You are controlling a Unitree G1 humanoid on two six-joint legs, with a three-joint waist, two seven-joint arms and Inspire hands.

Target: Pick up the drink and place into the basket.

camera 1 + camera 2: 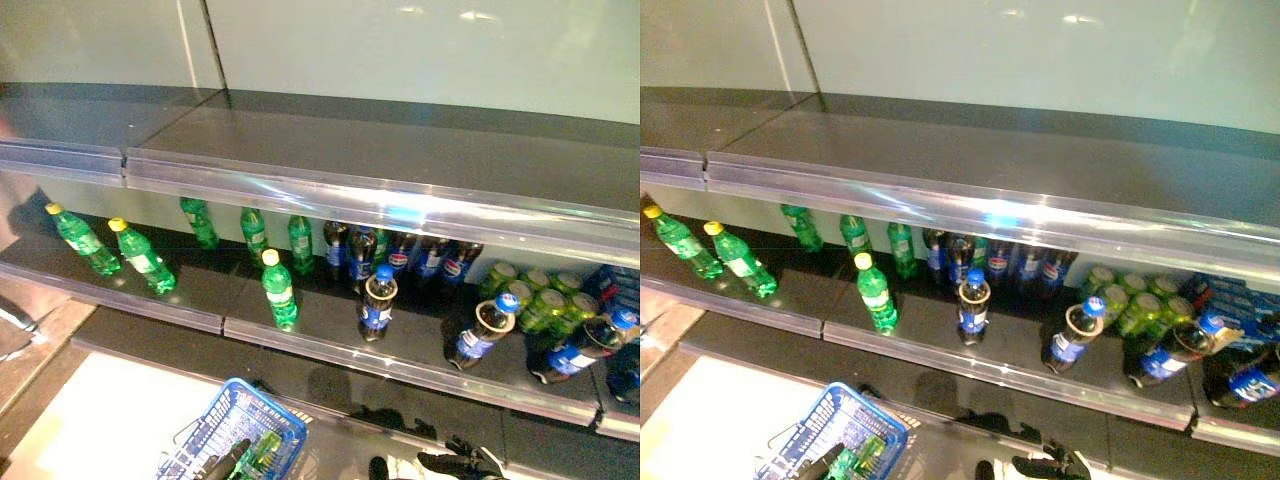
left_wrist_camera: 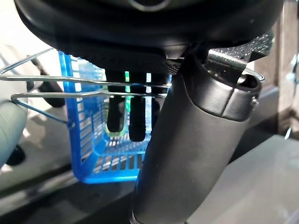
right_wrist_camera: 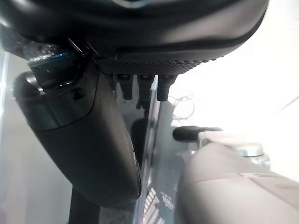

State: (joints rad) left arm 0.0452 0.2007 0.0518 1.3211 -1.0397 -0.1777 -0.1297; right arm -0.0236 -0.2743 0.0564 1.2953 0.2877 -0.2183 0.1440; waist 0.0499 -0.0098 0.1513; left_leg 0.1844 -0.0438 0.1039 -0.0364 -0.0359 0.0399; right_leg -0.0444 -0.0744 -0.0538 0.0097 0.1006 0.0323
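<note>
A blue plastic basket (image 1: 272,412) hangs at the bottom of the left eye view, below the shelf. A green bottle (image 1: 262,449) lies inside it. My left hand (image 1: 228,460) shows at the basket. In the left wrist view its fingers (image 2: 135,121) curl round the wire handle (image 2: 42,80). My right hand (image 1: 455,463) is low on the right, below the shelf's front edge. Its fingers look straight with nothing in them, and its thumb (image 3: 88,140) stands apart. On the shelf (image 1: 330,345) stand a green bottle with a yellow cap (image 1: 280,292) and a cola bottle (image 1: 377,302).
More green bottles (image 1: 143,257) lean at the shelf's left. Cola bottles (image 1: 486,330) and green cans (image 1: 545,300) crowd the right. An upper shelf (image 1: 380,200) overhangs the row. A lower ledge (image 1: 330,390) runs under it.
</note>
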